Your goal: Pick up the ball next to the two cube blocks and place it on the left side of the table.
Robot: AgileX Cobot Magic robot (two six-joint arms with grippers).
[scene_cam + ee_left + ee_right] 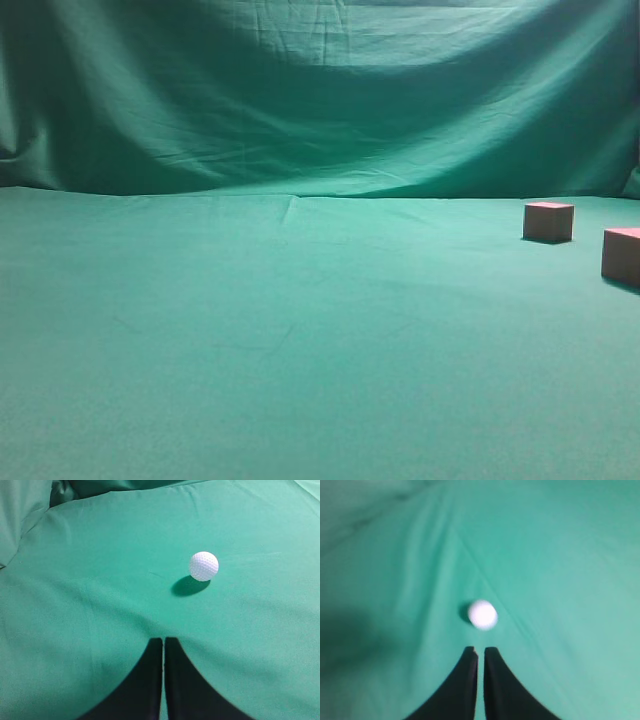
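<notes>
Two reddish-brown cube blocks stand on the green table [300, 340] at the right of the exterior view, one further back [548, 221] and one at the edge of the view [622, 256]. No ball and no gripper show there. In the left wrist view a white dimpled golf ball [203, 566] lies on the cloth, ahead and to the right of my left gripper [164, 640], whose jaws are shut and empty. In the right wrist view a blurred white ball [482, 614] lies just ahead of my right gripper [481, 650], which is shut and empty. I cannot tell whether both views show the same ball.
A green cloth backdrop [320, 100] hangs behind the table. Folds of cloth rise at the top left of the left wrist view [30, 510]. A crease runs across the cloth in the right wrist view [470, 555].
</notes>
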